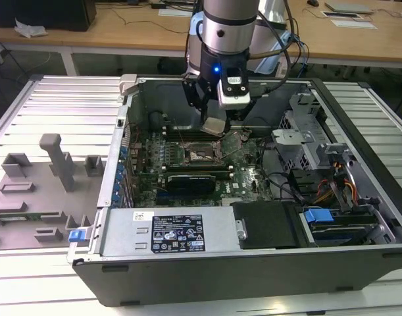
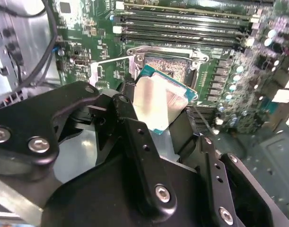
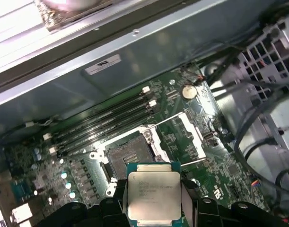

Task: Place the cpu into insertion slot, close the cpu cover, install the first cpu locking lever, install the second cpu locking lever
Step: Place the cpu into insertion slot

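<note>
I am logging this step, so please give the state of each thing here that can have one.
gripper: shut on the cpu.
cpu: held in the air, not yet in the slot.
insertion slot: empty, uncovered.
cpu cover: swung open.
computer case: side open.

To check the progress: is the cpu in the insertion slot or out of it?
Out. The gripper holds the cpu above the motherboard, and the insertion slot lies bare in both wrist views.
</note>
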Motion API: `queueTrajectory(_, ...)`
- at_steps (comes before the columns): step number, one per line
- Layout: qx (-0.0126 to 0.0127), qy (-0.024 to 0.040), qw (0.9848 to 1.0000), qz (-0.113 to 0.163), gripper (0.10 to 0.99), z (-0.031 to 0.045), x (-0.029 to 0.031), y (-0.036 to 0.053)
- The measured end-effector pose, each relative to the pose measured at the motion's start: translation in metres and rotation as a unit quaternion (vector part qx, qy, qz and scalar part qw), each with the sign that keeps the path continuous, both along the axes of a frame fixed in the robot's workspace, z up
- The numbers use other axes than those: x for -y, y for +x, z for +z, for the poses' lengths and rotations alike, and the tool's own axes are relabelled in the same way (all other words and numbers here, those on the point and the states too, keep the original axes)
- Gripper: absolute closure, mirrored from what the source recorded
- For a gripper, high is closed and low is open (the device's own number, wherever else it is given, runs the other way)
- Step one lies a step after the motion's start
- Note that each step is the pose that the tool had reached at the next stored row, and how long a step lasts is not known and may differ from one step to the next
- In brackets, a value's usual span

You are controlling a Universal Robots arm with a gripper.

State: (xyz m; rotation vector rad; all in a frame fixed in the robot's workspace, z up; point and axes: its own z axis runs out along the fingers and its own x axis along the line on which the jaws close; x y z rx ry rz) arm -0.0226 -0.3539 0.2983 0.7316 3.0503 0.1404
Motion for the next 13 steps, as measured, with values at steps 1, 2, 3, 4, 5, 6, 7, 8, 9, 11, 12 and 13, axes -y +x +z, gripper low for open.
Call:
queueTrajectory(1, 0.0000, 0.0000, 1.0000, -0.008, 0.545, -0.0001, 0.0000, 0.0000)
queueTrajectory(2, 0.0000, 0.0000, 0.9998, -0.022, 0.545, -0.0004, 0.0000, 0.0000)
queueTrajectory(3, 0.0000, 0.0000, 0.9994, -0.034, 0.545, -0.0006, 0.0000, 0.0000)
queueTrajectory(4, 0.0000, 0.0000, 0.9991, -0.042, 0.545, -0.0007, 0.0000, 0.0000)
queueTrajectory(5, 0.0000, 0.0000, 0.9984, -0.057, 0.545, -0.0009, 0.0000, 0.0000)
queueTrajectory(6, 0.0000, 0.0000, 0.9973, -0.073, 0.545, -0.0012, 0.0000, 0.0000)
queueTrajectory(7, 0.0000, 0.0000, 0.9963, -0.086, 0.545, -0.0014, 0.0000, 0.0000)
queueTrajectory(8, 0.0000, 0.0000, 0.9955, -0.094, 0.545, -0.0015, 0.0000, 0.0000)
queueTrajectory(9, 0.0000, 0.0000, 0.9946, -0.104, 0.545, -0.0016, 0.0000, 0.0000)
queueTrajectory(11, 0.0000, 0.0000, 0.9926, -0.121, 0.545, -0.0019, 0.0000, 0.0000)
queueTrajectory(12, 0.0000, 0.0000, 0.9915, -0.130, 0.545, -0.0020, 0.0000, 0.0000)
queueTrajectory(13, 0.0000, 0.0000, 0.9900, -0.141, 0.545, -0.0021, 0.0000, 0.0000)
